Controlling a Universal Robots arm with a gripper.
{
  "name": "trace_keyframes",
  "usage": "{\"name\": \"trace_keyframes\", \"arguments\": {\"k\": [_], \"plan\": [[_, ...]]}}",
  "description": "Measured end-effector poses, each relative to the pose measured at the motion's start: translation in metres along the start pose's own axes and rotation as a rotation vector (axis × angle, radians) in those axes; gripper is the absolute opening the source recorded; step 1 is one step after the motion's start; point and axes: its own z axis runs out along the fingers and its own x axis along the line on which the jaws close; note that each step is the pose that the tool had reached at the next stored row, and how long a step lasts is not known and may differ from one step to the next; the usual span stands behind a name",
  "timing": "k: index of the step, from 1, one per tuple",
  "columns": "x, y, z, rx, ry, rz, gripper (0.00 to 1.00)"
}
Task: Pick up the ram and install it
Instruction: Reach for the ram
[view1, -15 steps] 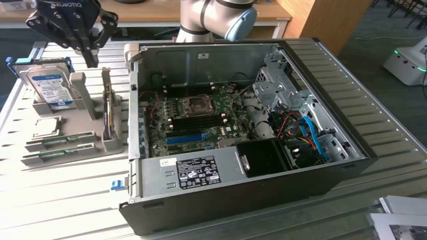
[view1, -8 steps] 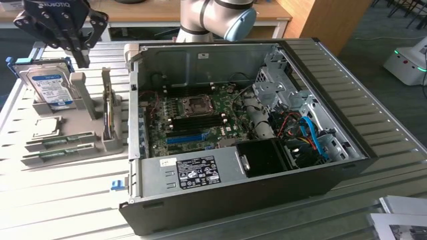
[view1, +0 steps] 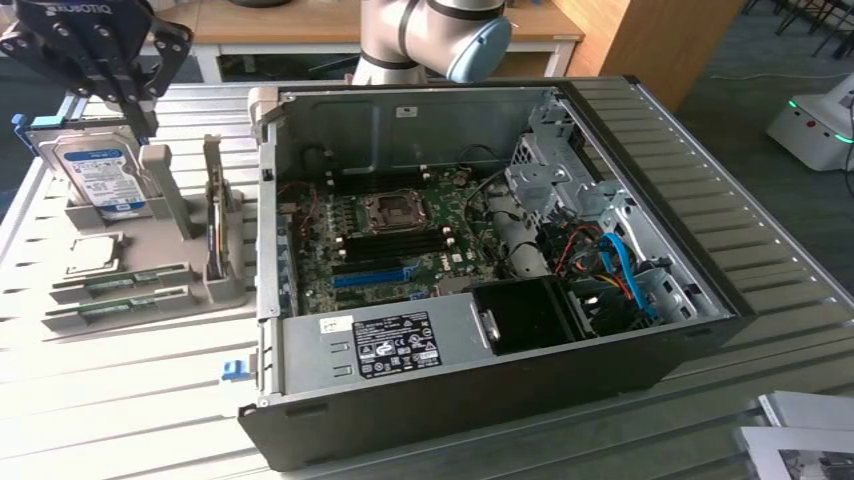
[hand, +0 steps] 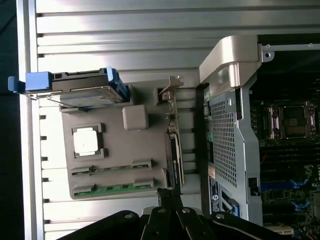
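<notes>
Two ram sticks, thin and green, lie side by side in slots of a grey holder (view1: 174, 300). One ram stick (view1: 114, 283) (hand: 112, 167) lies closer to the silver processor chip (view1: 91, 256) (hand: 86, 141), the other ram stick (view1: 114, 308) (hand: 115, 189) just beyond it. My gripper (view1: 139, 125) (hand: 169, 194) hangs shut and holds nothing, high above the holder's far end, over the hard drive (view1: 100, 172) (hand: 75, 90). It is well clear of both sticks.
An open computer case (view1: 694, 200) fills the middle of the table, its motherboard (view1: 400, 230) (hand: 290, 150) exposed. A graphics card (view1: 216, 215) (hand: 174, 145) stands on edge in the holder, between the sticks and the case wall (hand: 225, 140). White boxes (view1: 801, 430) lie at the near right.
</notes>
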Motion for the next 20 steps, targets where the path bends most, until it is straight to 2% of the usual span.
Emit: {"name": "trace_keyframes", "arguments": {"k": [20], "plan": [[0.048,-0.0036,-0.0013,0.0000,0.0000,0.000,0.10]]}}
